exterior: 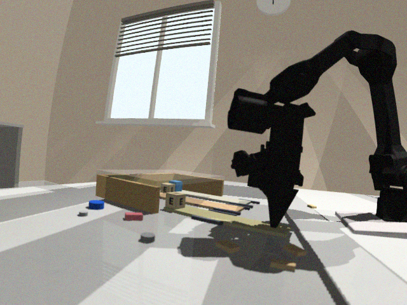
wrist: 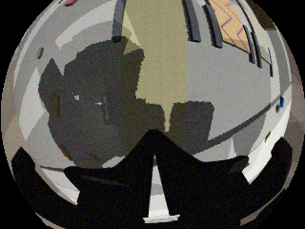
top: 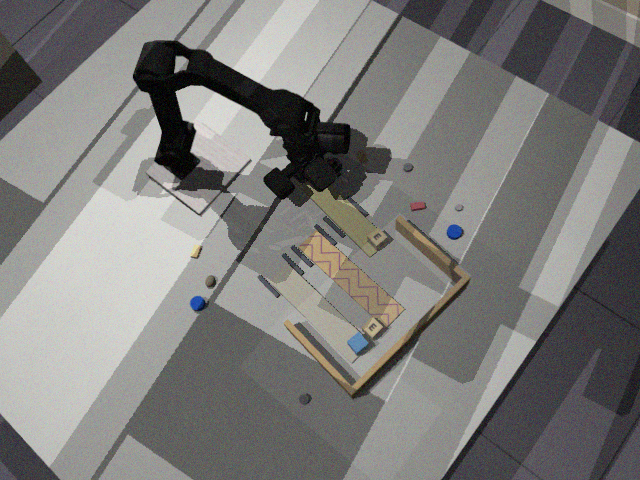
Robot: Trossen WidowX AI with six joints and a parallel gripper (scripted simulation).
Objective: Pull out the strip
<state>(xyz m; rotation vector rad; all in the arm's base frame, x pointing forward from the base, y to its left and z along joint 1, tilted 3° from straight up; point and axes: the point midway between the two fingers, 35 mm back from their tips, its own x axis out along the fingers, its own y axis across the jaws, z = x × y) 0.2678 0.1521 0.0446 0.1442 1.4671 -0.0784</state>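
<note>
My gripper point(exterior: 275, 225) point(wrist: 152, 134) is shut and empty, its tip down at the outer end of the olive-yellow strip point(top: 343, 219) point(exterior: 236, 220) point(wrist: 164, 57); exact contact is hard to tell. A wooden cube marked E point(top: 377, 238) point(exterior: 175, 200) rests on that strip's far end, near the frame's open side. A second E cube point(top: 373, 328) point(exterior: 167, 187) sits deeper inside, beside a blue cube point(top: 357, 343) point(exterior: 175, 185) on the pale strip point(top: 310, 304); what is under this E cube is unclear. A zigzag orange strip point(top: 356, 281) point(wrist: 229, 21) lies between.
A three-sided wooden frame point(top: 382, 366) point(exterior: 131, 193) surrounds the strips' far ends, with a clear cover above. Dark guide bars point(top: 268, 285) point(wrist: 192, 21) flank the strips. Blue discs point(top: 454, 231) point(top: 197, 303), a red block point(top: 417, 206) point(exterior: 133, 216) and small wooden blocks point(exterior: 282, 264) lie around.
</note>
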